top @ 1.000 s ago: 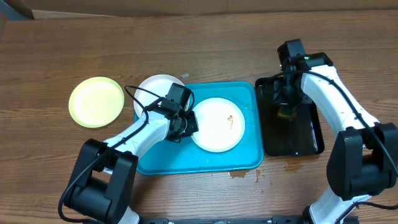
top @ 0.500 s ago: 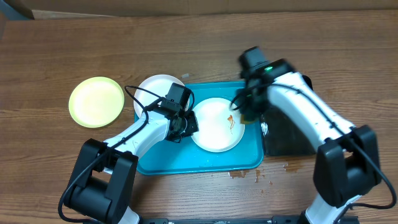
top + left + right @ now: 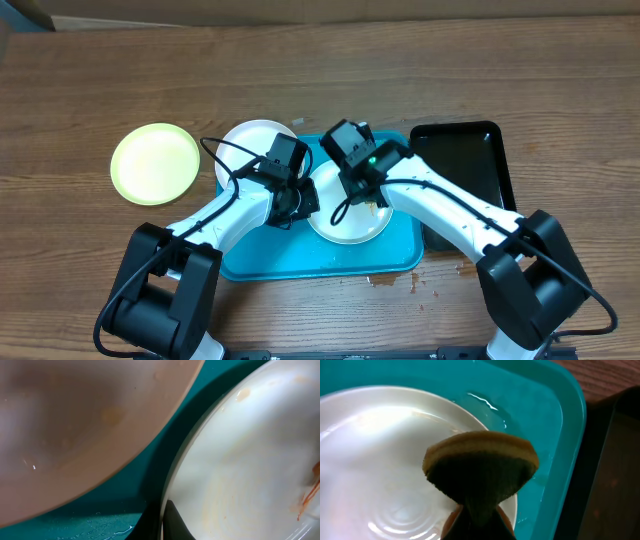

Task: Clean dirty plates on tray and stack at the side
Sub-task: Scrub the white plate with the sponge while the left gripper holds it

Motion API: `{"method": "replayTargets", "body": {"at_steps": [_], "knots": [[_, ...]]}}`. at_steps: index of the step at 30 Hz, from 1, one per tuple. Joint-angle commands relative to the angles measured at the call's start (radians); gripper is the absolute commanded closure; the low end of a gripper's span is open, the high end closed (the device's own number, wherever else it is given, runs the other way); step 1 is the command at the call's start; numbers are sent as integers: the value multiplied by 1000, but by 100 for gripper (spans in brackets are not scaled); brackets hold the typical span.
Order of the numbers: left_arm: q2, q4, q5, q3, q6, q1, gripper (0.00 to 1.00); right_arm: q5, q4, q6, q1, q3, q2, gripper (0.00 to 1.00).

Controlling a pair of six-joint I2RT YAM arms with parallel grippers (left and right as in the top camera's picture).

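Yellow-green plate (image 3: 155,163) lies alone on the wood at far left, looking clean to us. 1 white plate (image 3: 245,145) rests at the far-left corner of the tray (image 3: 290,262). Our left gripper (image 3: 297,203) is pinched on the rim of the smeared plate (image 3: 345,228) inside the tray, and the right gripper (image 3: 477,525) clamps a sponge (image 3: 482,472) over it. We judge 1 plate mid-scrub and nothing stacked yet.

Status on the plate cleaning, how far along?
Done, it seems: yellow-green plate lies off the tray, clean-looking. In hand: left gripper pinches the rim of the smeared white plate, right gripper holds a sponge over it. Left: wiping it, checking the second white plate, stacking.
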Motion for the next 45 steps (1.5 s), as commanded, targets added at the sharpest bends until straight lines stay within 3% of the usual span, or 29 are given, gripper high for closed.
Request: {"method": "replayTargets", "body": {"at_steps": [1, 19, 35, 45], "knots": [[14, -5, -11, -16, 5, 2, 96, 72, 52, 4, -2, -56, -6, 96], [14, -8, -11, -16, 5, 2, 96, 99, 274, 5, -5, -263, -6, 96], [14, -8, -11, -16, 5, 2, 96, -306, 187, -169, -82, -237, -5, 96], [14, -4, -11, -16, 5, 2, 96, -372, 138, -177, -82, -181, -5, 96]]}}
